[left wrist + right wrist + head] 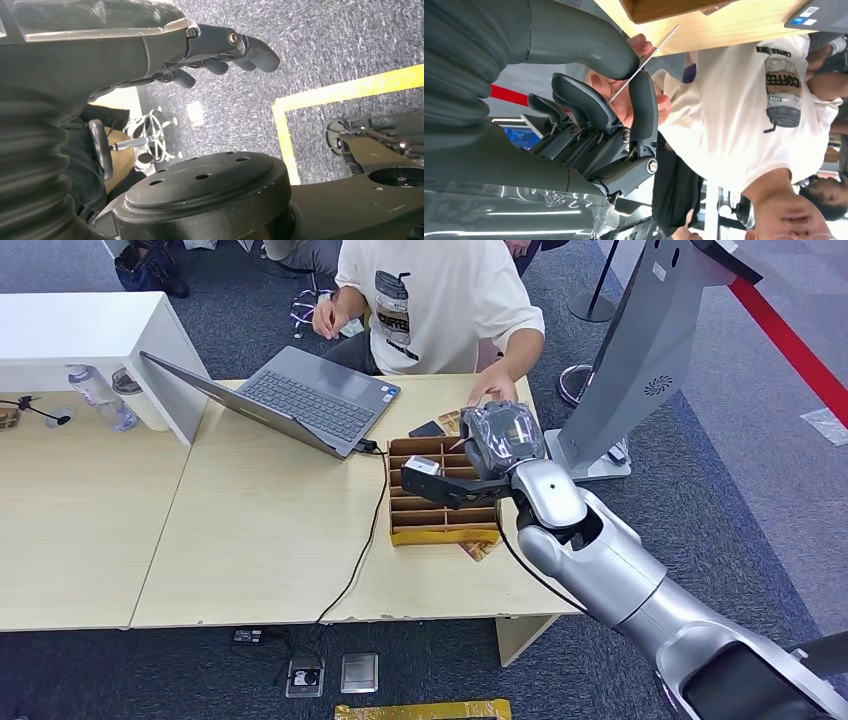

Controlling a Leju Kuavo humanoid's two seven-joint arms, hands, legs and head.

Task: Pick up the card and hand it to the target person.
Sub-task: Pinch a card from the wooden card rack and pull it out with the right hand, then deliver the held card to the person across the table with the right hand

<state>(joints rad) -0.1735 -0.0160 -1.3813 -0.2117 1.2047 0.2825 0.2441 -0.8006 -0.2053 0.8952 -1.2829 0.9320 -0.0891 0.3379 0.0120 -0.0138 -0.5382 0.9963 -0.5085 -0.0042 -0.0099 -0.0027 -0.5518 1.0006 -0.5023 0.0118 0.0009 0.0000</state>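
1. The right hand [614, 120], dark-fingered w/ a thick grey thumb, is pinching the thin pale flat card [644, 62] between thumb and a finger; the card is showing edge-on in the right wrist view, tilting away from the palm.
2. In the head view the right hand [505, 435], wrapped in clear plastic, is reaching out over the far side of the light wooden table [270, 530], just past the brown slotted cardboard card box [440, 510].
3. The person's hand [492, 388], belonging to the person in a white printed T-shirt [440, 300], is raised and reaching in right at the robot's hand; from the wrist cam their fingers [659, 105] look to be at or touching the card, but can't tell if they're actually gripping it.
4. Judgement: the handover is in progress, near done. To do it well: keep the pinch steady, hold the arm still, let go only once the person is clearly pulling on the card, then spread the fingers w/o jerking.
5. Risk: releasing early could drop the card on the table or into the box.
6. The left hand [220, 50] is hanging down over grey carpet, fingers open and nearly straight, holding nothing.
7. An open grey laptop [300, 400] is sitting to the box's left, its black cable [360, 550] trailing off the table.
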